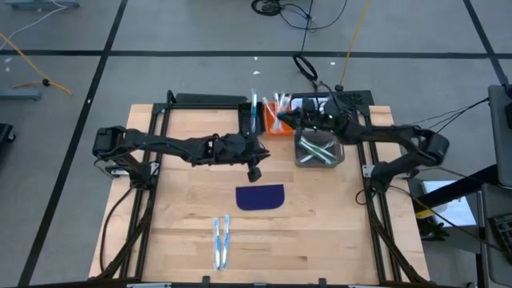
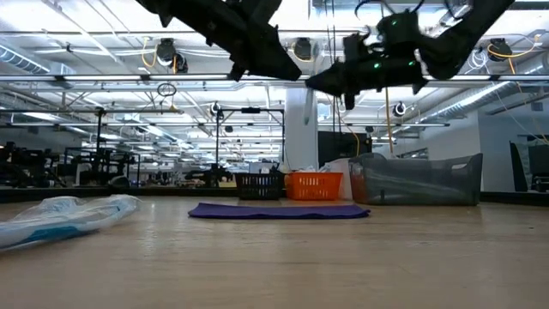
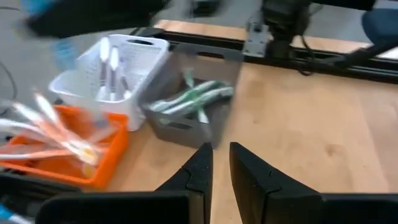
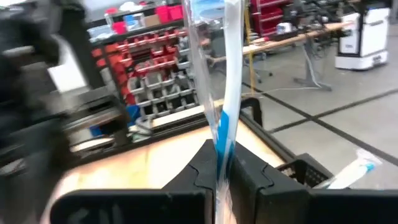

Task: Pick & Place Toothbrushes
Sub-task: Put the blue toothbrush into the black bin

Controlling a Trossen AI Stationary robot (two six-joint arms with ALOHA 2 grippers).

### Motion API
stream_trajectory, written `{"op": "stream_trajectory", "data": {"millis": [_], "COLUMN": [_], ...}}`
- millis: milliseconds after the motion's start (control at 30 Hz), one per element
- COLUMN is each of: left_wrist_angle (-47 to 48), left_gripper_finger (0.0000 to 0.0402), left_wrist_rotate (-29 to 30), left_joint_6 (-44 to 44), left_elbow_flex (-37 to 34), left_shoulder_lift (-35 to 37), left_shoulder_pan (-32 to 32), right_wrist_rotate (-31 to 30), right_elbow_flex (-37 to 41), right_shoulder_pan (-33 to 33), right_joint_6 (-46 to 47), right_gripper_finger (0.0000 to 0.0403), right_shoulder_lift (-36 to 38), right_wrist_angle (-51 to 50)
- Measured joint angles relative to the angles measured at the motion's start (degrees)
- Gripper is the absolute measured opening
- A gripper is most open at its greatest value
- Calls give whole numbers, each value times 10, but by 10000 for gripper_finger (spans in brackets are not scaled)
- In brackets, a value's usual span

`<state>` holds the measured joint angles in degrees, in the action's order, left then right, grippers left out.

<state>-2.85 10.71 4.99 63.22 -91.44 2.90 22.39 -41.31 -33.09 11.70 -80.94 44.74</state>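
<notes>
My right gripper (image 4: pixel 221 167) hovers high over the bins at the table's far edge (image 1: pixel 276 120), shut on a light blue and white toothbrush (image 4: pixel 227 87) in a clear wrapper. My left gripper (image 3: pixel 221 163) hangs above the table's middle (image 1: pixel 254 173), just beyond the dark blue mat (image 1: pixel 260 196). Its fingers are a narrow gap apart with nothing between them. Two wrapped blue toothbrushes (image 1: pixel 222 242) lie flat near the table's near edge. Green toothbrushes (image 3: pixel 196 98) lie in the grey bin (image 1: pixel 320 152), orange-pink ones (image 3: pixel 56 140) in the orange bin (image 1: pixel 280 128), and white ones (image 3: pixel 109 68) in the white bin. My right gripper pinches the toothbrush between its two fingers at the blue part (image 4: pixel 222 140) of its lower half. The fingers point roughly level and lie across the stick. The toothbrush is lifted clear and stands upright above the fingers.
A black bin (image 1: pixel 254 120) with blue toothbrushes stands left of the orange bin at the far edge. The grey bin sits right of the mat. Bare wood stretches between the mat and the near edge. A dark frame (image 1: pixel 372 200) borders the table's sides.
</notes>
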Motion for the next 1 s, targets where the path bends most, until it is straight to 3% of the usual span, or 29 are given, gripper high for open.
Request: {"op": "stream_trajectory", "data": {"millis": [600, 833, 1000], "left_wrist_angle": [36, 49, 48], "left_gripper_finger": [51, 51, 51], "left_wrist_rotate": [13, 34, 34], "left_joint_6": [-18, -25, -35], "left_elbow_flex": [0, 0, 0], "left_shoulder_lift": [-1, -1, -1], "left_shoulder_pan": [-37, -37, -36], "right_wrist_rotate": [34, 37, 49], "right_elbow_flex": [-237, -314, -322], "right_shoulder_pan": [-39, -48, -52], "right_joint_6": [74, 84, 87], "right_gripper_finger": [10, 10, 10], "right_shoulder_lift": [-287, -356, -374], "right_wrist_angle": [-4, -81, -96]}}
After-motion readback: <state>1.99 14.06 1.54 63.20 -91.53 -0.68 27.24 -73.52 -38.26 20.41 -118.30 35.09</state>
